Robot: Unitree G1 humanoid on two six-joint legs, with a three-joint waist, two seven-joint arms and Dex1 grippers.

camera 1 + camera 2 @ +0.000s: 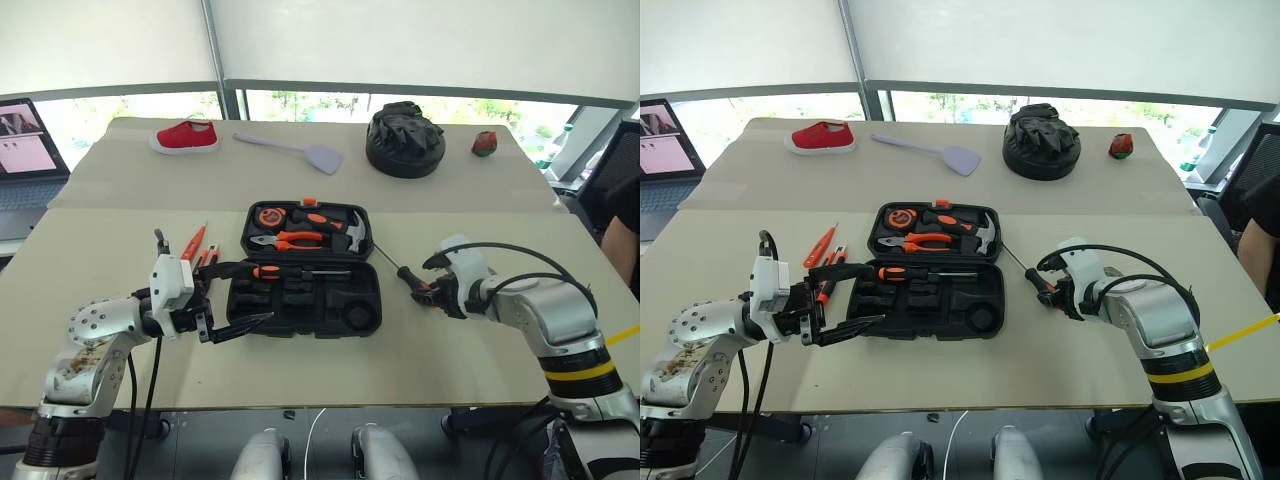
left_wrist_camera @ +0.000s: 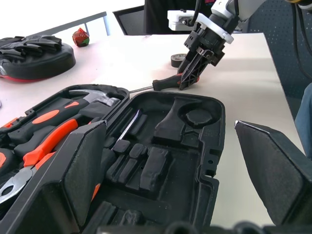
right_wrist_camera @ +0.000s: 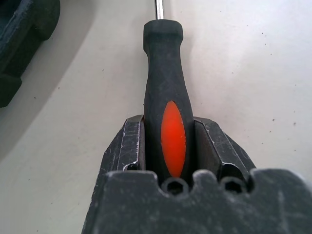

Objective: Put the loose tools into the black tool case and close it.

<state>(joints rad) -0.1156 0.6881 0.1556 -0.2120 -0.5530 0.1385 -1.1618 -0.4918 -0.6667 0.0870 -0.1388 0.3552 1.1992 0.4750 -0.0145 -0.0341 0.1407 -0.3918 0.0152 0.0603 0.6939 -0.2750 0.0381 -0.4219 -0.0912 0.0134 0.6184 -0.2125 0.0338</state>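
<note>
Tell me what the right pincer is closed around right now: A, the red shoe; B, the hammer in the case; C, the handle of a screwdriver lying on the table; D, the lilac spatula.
C: in the right wrist view the right pincer has its fingers pressed on both sides of the screwdriver handle, which lies on the table.

Beige table beneath bright windows
</note>
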